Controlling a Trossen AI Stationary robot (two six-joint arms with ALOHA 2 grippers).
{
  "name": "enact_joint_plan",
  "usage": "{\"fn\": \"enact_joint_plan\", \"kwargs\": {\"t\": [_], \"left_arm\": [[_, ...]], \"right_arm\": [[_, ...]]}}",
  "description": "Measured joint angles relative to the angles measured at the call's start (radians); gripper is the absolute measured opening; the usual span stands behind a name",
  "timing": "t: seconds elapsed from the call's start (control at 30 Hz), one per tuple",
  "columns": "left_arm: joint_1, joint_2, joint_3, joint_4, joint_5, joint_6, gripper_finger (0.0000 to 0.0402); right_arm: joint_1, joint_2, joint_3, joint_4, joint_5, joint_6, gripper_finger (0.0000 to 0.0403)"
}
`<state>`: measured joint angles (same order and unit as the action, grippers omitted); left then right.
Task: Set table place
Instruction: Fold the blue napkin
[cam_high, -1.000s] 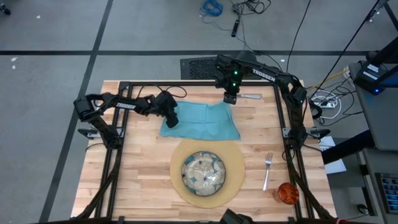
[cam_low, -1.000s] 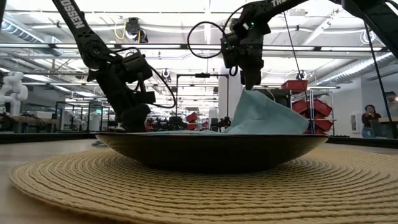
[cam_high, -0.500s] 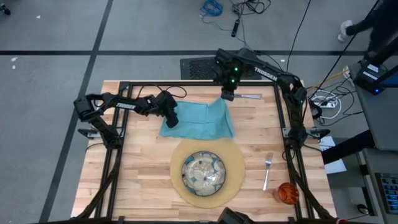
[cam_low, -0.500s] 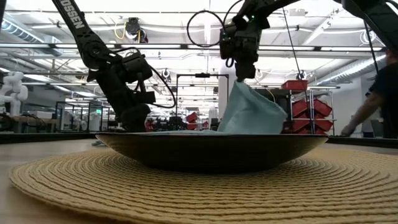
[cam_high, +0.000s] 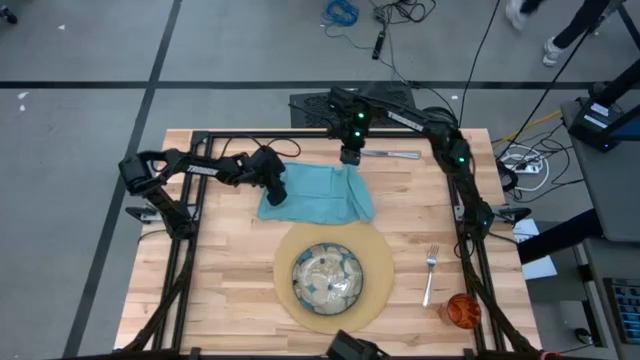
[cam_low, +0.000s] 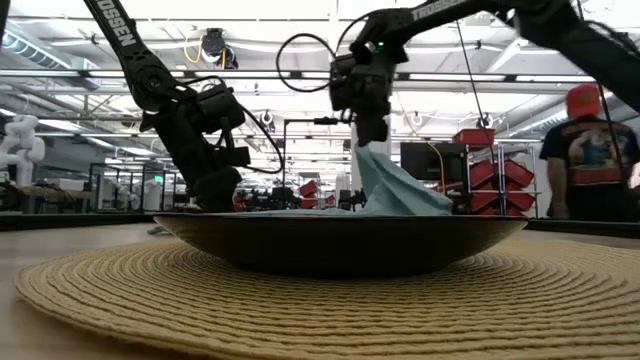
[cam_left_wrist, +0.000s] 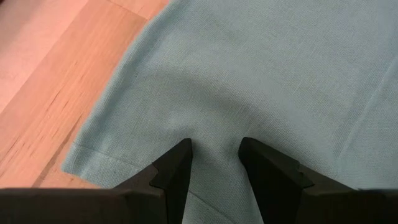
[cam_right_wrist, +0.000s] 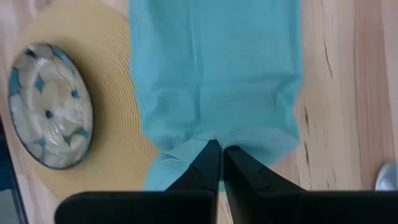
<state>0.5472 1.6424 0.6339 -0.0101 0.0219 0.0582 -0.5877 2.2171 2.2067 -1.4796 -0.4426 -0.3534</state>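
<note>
Nearest the low camera, the green-patterned plate (cam_high: 328, 278) sits on the round placemat (cam_high: 380, 262). Beyond, the left gripper (cam_high: 275, 193) pins the teal napkin (cam_high: 310, 195) while the right gripper (cam_high: 349, 157), pinched shut, lifts its far corner. Folding appears underway; next, carry the corner leftward. That corner has moved left since earlier.
</note>
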Motion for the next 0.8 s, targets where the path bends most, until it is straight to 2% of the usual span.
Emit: {"fn": "enact_joint_plan", "kwargs": {"t": [0.13,0.23,0.37,0.47,0.8], "left_arm": [[0.0,0.0,0.0,0.0,0.0,0.0,0.0136],[0.0,0.0,0.001,0.001,0.0,0.001,0.0136],[0.0,0.0,0.001,0.003,0.0,0.001,0.0136],[0.0,0.0,0.001,0.005,0.001,0.001,0.0136],[-0.017,0.0,0.001,0.01,-0.007,0.003,0.0136]], "right_arm": [[0.001,0.081,0.153,-0.023,-0.016,0.002,0.0],[0.001,0.07,0.114,0.018,-0.056,0.013,0.0],[0.001,0.072,0.133,0.055,-0.066,0.024,0.0],[0.0,0.066,0.151,0.119,-0.118,0.057,0.0],[0.054,0.062,0.151,0.212,-0.141,0.099,0.0]]}}
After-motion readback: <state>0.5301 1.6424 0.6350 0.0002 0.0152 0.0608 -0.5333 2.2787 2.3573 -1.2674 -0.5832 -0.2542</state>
